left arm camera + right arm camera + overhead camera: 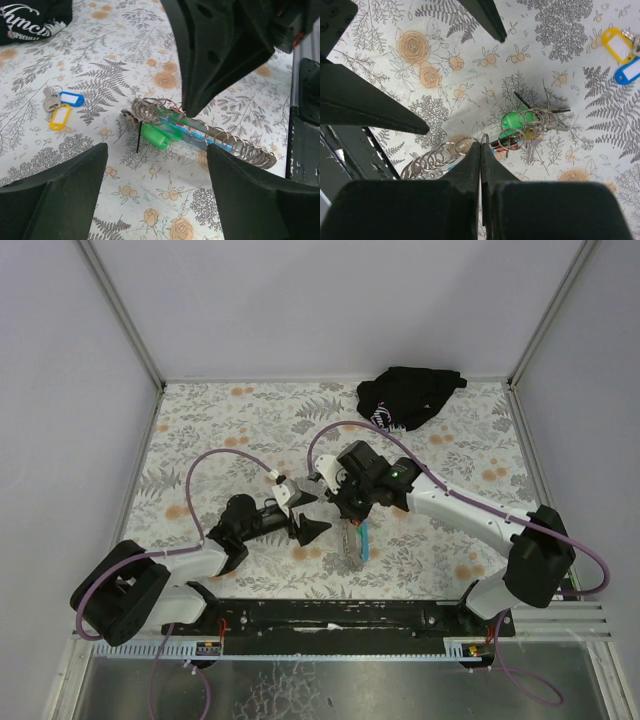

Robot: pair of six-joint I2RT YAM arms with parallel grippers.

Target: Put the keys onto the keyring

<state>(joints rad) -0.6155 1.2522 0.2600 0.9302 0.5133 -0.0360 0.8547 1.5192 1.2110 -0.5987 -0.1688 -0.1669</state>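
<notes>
The right pincer [481, 144] is closed at the keyring [519, 124] — apparently nipping one loop, holding it up above the worktop [470, 60]. The left pincer [156, 156] gapes wide beside the keyring. The keys [51, 99] lie well apart from it — not yet threaded.

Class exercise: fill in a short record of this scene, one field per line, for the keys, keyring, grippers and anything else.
keyring: metal rings with a green tag, held up above the table
keys: silvery, with a blue tag and a yellow tag, flat on the table, apart from the keyring
left gripper: open, holding nothing
right gripper: shut, tips holding the rings
other: black cloth at the far edge
task state: keys not on keyring
</notes>
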